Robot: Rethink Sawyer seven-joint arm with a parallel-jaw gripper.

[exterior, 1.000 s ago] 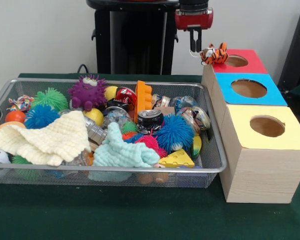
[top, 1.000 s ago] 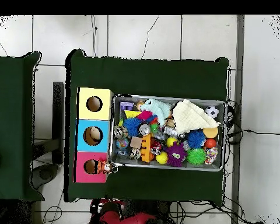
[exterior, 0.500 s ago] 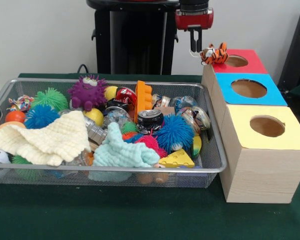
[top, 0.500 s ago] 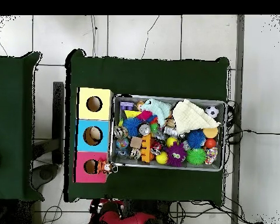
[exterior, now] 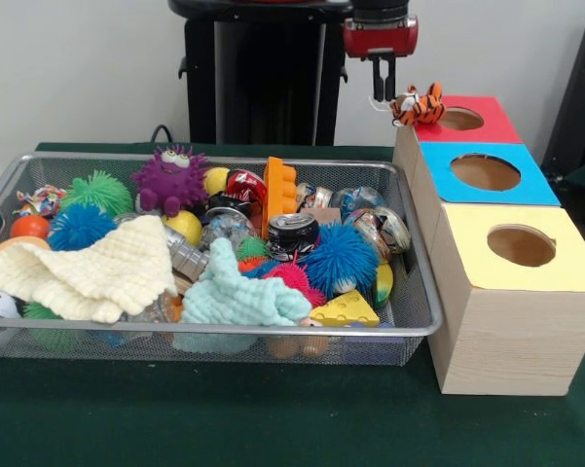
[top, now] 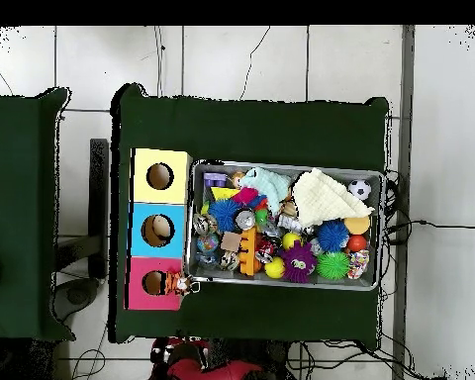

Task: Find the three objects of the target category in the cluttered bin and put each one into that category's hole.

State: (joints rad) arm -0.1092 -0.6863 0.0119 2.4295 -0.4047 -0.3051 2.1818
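A small orange-and-black striped tiger toy [exterior: 419,105] lies on the near left corner of the red-topped box [exterior: 492,127], beside its round hole [exterior: 460,119] and not inside it. In the overhead view the tiger toy [top: 182,285] rests on the red box's edge closest to the bin. My gripper [exterior: 382,95] hangs just left of and slightly above the tiger, closed, with nothing between its fingers. The wire mesh bin [exterior: 273,333] holds several mixed toys, cans and cloths.
A blue-topped box [exterior: 530,183] and a yellow-topped box [exterior: 569,268] stand in a row with the red one, each with a round hole. In the bin are a purple fuzzy monster [exterior: 170,178], an orange block [exterior: 279,191], a cream cloth [exterior: 97,268] and a mint cloth [exterior: 238,297].
My gripper has stayed still beside the red box. The tiger toy has stayed on the box corner and the bin's contents have not moved.
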